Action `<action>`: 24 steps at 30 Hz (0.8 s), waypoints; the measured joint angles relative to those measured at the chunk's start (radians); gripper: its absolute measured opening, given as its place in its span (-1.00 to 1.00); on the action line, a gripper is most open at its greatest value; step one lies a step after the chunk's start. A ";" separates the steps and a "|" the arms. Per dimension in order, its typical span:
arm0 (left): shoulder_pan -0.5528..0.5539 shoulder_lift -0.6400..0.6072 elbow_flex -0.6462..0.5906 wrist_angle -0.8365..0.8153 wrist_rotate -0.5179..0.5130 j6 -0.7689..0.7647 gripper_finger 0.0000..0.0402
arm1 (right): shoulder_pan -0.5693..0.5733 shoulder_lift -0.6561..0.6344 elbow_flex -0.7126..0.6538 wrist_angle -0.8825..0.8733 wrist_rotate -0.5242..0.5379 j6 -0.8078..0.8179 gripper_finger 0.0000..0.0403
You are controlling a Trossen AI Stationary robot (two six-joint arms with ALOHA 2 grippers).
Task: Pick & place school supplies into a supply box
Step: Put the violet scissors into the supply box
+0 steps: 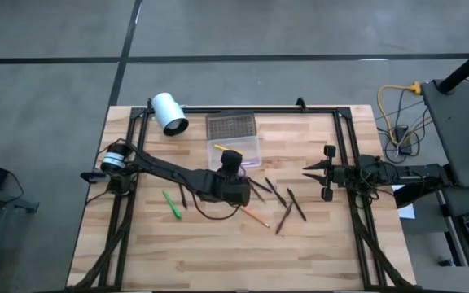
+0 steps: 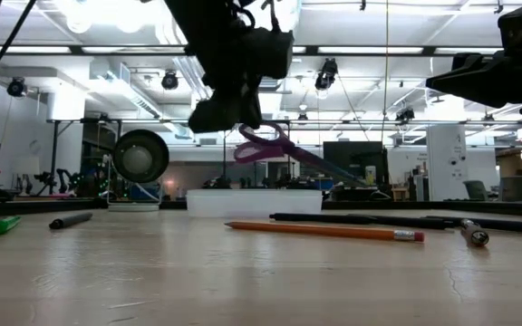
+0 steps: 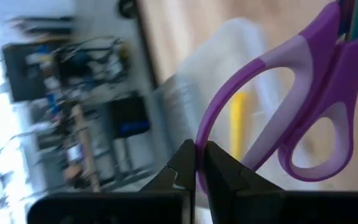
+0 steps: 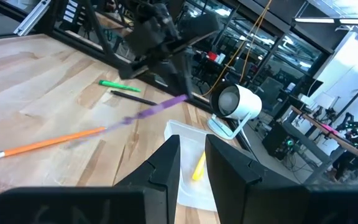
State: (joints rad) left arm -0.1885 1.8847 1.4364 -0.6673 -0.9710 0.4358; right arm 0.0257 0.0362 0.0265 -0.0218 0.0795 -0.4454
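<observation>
The left gripper (image 3: 196,163) is pinched tight on the handle loop of the purple scissors (image 3: 303,106), holding them in the air above the wooden counter (image 1: 218,252); in the low view the scissors (image 2: 275,145) hang tilted below the gripper (image 2: 227,113), clear of the counter and just above the clear supply box (image 2: 254,201). From above, this gripper (image 1: 231,159) sits at the box's near edge, and the open supply box (image 1: 236,151) lies with its grey dotted lid (image 1: 230,125) beside it on the far side. A yellow pencil (image 4: 199,167) lies inside the box. Other supplies remain on the counter: a green marker (image 1: 172,204) on the near side of the left arm, an orange pencil (image 2: 323,231) with an eraser tip, and several dark pens (image 1: 290,207) scattered to the right of the box. A white cylinder (image 1: 169,112) lies near the counter's far left corner. The right gripper (image 1: 326,172) waits at the counter's right edge, well apart from the supplies, its fingers (image 4: 166,165) parted with nothing between them.
</observation>
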 joint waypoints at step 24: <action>0.169 -0.109 -0.268 0.341 -0.163 0.062 -0.99 | 0.000 -0.001 0.000 0.000 0.000 0.000 -0.66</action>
State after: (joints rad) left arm -0.0192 1.7756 1.1686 -0.3261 -1.1339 0.4977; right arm 0.0257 0.0357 0.0265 -0.0216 0.0795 -0.4454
